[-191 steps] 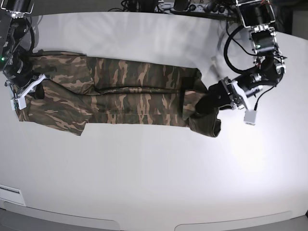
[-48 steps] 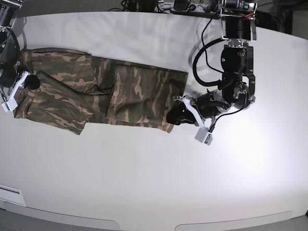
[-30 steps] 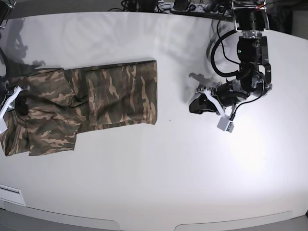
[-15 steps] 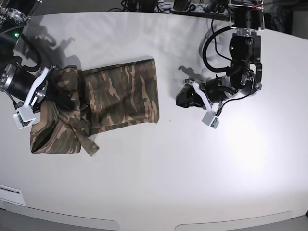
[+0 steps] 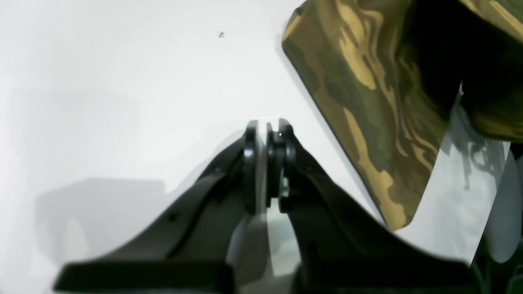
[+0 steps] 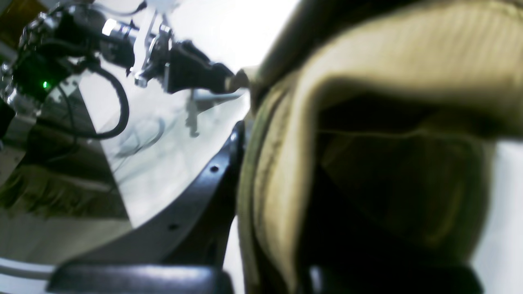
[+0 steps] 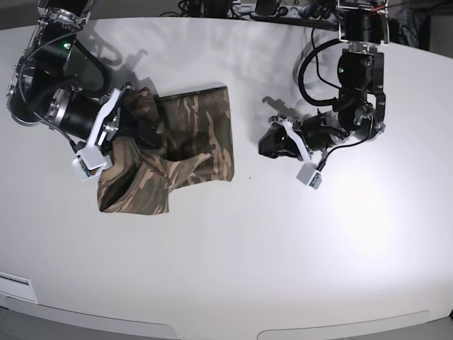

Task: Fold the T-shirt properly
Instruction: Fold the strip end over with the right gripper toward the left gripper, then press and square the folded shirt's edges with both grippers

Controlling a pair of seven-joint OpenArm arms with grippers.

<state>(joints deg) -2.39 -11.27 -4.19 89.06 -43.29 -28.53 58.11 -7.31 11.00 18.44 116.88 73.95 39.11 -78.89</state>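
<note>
The camouflage T-shirt (image 7: 202,120) lies on the white table (image 7: 233,248) left of centre, its right part flat and folded. My right gripper (image 7: 145,129) is shut on the shirt's left end and holds it raised, so the cloth hangs bunched down to the table (image 7: 134,188). In the right wrist view the tan rib of the T-shirt (image 6: 388,49) fills the right half of the frame. My left gripper (image 7: 272,142) hovers shut and empty over bare table, to the right of the shirt. Its closed fingertips (image 5: 267,130) sit a short way from the T-shirt's edge (image 5: 367,102).
Cables and a power strip (image 7: 276,10) run along the far edge of the table. A white label (image 7: 14,283) sits at the front left edge. The left arm (image 6: 184,77) shows in the background of the right wrist view.
My right gripper has moved right and up with the shirt's left end, drawing it over toward the folded part. The left arm has hardly moved.
</note>
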